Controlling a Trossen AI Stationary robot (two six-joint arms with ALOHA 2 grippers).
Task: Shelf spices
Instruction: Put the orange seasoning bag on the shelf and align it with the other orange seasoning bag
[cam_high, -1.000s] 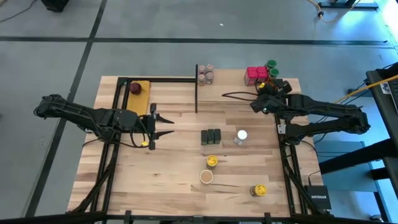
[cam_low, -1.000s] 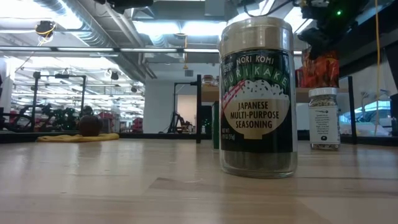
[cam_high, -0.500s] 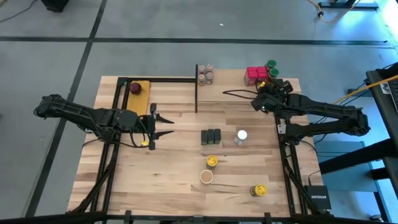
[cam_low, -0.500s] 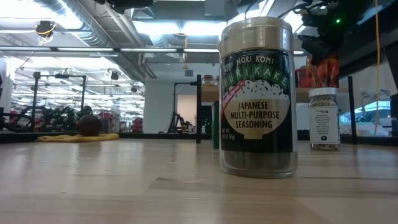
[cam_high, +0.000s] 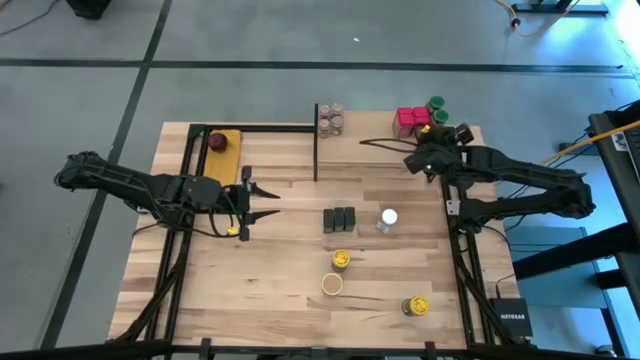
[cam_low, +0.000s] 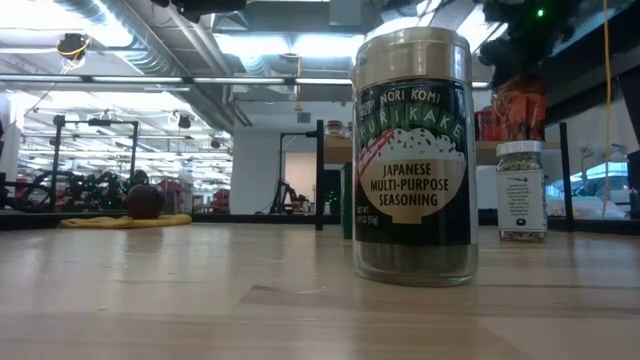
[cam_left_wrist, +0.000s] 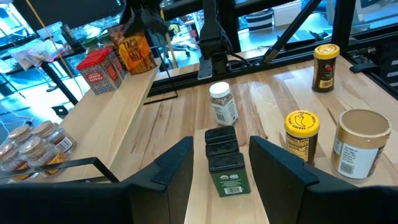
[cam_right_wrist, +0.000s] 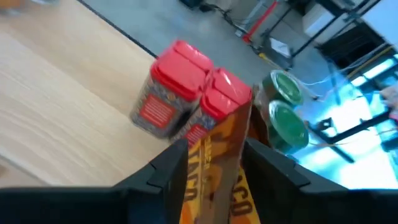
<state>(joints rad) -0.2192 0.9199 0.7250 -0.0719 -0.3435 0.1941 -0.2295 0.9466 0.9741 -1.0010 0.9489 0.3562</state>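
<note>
Reaching over the pale wood shelf at the back of the table, the right gripper has the orange packet standing between its two dark fingers. The fingers sit close on both sides of the packet, but the view is blurry, so I cannot tell if they are pinching it or have let go. Just past the packet on the shelf are two red boxes side by side, and next to them two jars with green lids. At the other end of the shelf stands a small group of jars. The left gripper waits over the left part of the table with its fingers spread apart and nothing between them. In front of it on the table lie three dark tins in a row, touching each other. Near them is a jar with a white lid, two jars with yellow lids, and a tan jar. In the low view, a tall seasoning jar stands upright near the camera. A dark red round thing rests on a yellow pad at the back left corner.
</note>
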